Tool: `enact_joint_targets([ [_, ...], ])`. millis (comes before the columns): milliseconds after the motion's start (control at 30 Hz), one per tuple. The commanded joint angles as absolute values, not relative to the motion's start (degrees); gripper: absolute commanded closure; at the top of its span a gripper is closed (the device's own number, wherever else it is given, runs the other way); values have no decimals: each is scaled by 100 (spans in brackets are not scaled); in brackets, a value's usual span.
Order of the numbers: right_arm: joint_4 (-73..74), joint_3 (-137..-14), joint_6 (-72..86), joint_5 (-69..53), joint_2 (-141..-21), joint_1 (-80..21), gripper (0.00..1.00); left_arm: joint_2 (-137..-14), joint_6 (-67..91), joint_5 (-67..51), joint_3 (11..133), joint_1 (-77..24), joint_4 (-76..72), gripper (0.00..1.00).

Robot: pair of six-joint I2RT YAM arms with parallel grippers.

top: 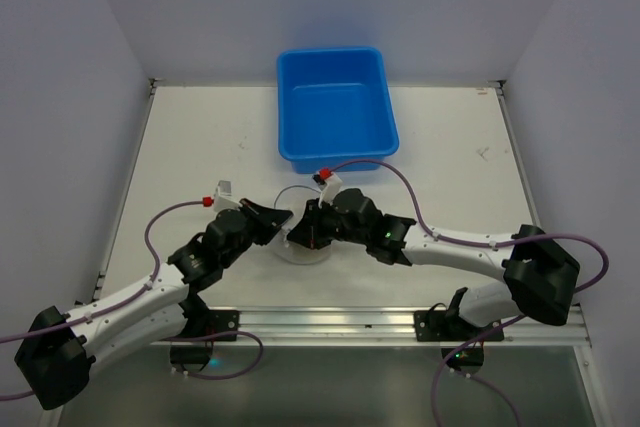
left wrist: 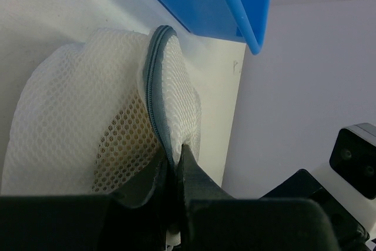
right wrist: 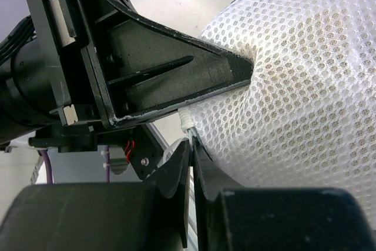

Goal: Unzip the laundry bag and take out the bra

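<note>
Firmly, the left claw (left wrist: 174, 156) is clamped on the dark zip rim (left wrist: 154, 80) of the small white round mesh laundry bag (left wrist: 76, 116). The bag lies at lower centre of the top view, just below the blue plastic tub (top: 338, 117). The right claw (right wrist: 192, 145) has its fingers pressed together at a small white tab (right wrist: 187, 120) on the bag's edge, and a soft mustard-yellow bra (left wrist: 120, 145) tints the mesh from inside.

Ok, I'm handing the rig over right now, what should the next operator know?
Left gripper: shut, pinching the laundry bag by its grey zip.
Right gripper: jaws together at the bag's edge beside a small white tab; whether it grips is unclear.
Bag lies between both arms, in front of the blue tub; bra shows yellowish through the mesh, inside.
Done: bag pinned; zip looks closed where visible.
Left: open the zip, pull out the bra.
</note>
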State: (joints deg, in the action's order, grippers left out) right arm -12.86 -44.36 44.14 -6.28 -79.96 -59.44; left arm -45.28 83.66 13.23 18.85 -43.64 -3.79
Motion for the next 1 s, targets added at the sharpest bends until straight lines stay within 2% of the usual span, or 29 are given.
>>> enact_joint_targets([
  [0, -1284, -4588, 4315, -238, -7849, -5889, 96, -4403, 8438, 1301, 1863, -4412, -677, 100],
  [33, -1205, -4527, 4298, -229, -7805, -5871, 100, -4386, 8394, 1309, 1872, -4412, -642, 100],
  [300, -117, -3938, 3798, -97, -6839, -5748, 100, -3859, 7894, 1818, 1951, -4351, 297, 100],
  [467, 948, -3621, 3612, -350, -6188, -5055, 100, -3718, 7410, 1934, 2100, -4316, 799, 100],
  [633, 2153, -3682, 3622, -88, -5723, -4412, 100, -4077, 6216, 1846, 2451, -4175, 1125, 100],
  [833, 1522, -3893, 3366, -1423, -5668, -4622, 100, -5263, 4633, 995, 3381, -3903, 844, 100],
  [867, 1381, -3937, 3410, -1433, -5765, -4727, 100, -5647, 4545, 906, 3584, -3885, 887, 99],
  [900, 1093, -3981, 3462, -1441, -6027, -4972, 100, -5825, 4448, 757, 3777, -3867, 931, 86],
  [967, 784, -4183, 3656, -1407, -6370, -5246, 100, -6195, 4508, 660, 4235, -3858, 1019, 68],
])
